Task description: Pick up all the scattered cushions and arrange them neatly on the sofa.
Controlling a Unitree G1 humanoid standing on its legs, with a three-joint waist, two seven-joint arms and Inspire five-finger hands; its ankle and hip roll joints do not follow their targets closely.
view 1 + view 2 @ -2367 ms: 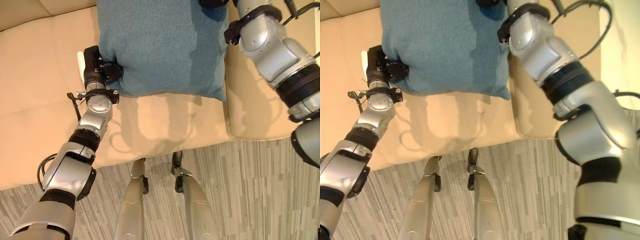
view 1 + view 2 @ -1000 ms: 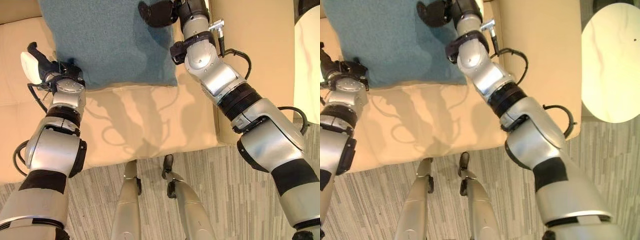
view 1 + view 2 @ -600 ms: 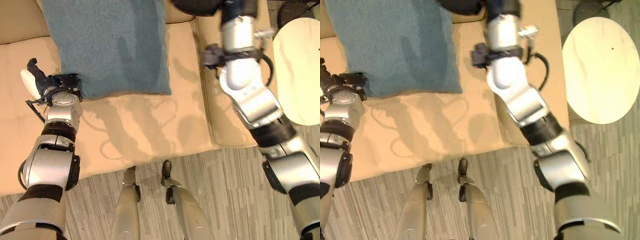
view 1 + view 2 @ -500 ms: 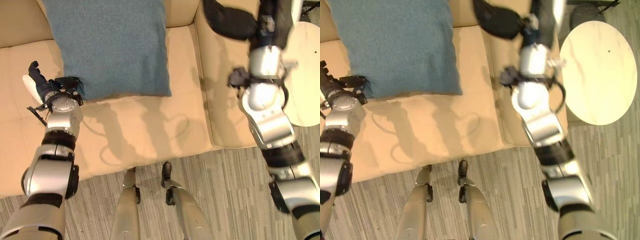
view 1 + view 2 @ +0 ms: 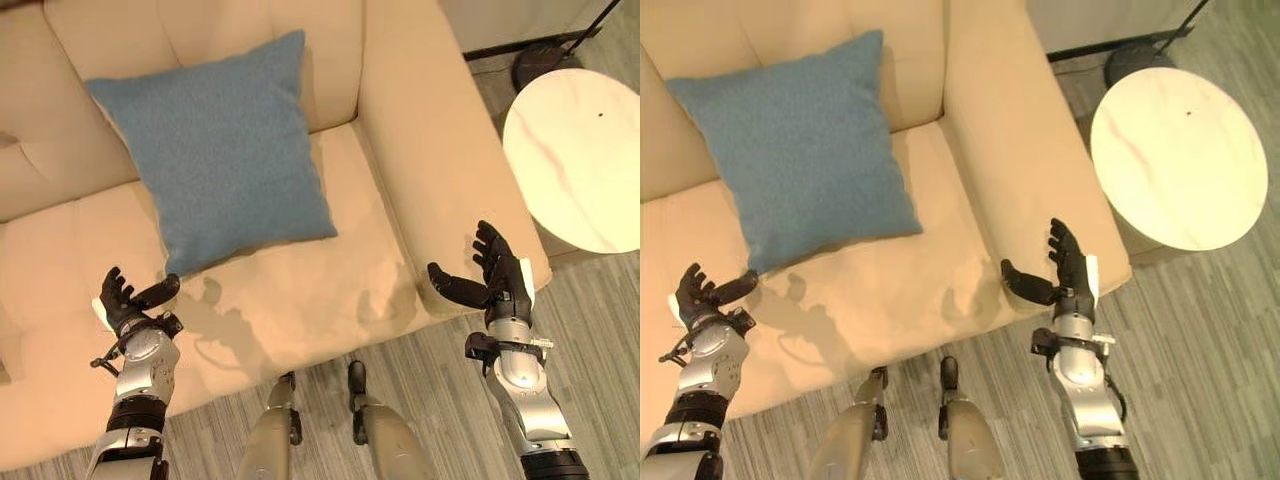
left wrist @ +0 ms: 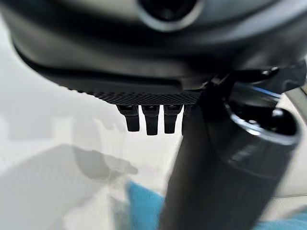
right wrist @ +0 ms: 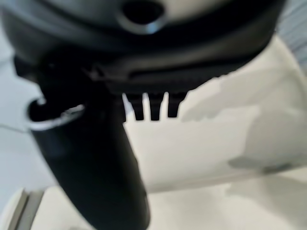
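cushion (image 5: 218, 160): blue, leaning on sofa (image 5: 400, 130) backrest, bottom edge on seat
left hand (image 5: 128, 305): fingers spread, empty, over seat front, near cushion's lower corner
right hand (image 5: 495, 275): fingers spread, empty, by sofa armrest front
round tabletop (image 5: 575, 155): beside sofa armrest

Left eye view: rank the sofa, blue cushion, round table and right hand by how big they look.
1. Sofa
2. Blue cushion
3. Round table, cut off at the edge, so unsure against the cushion
4. Right hand

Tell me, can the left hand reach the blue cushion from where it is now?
Probably yes. The left hand is open just off the cushion's near corner, with only bare sofa between them.
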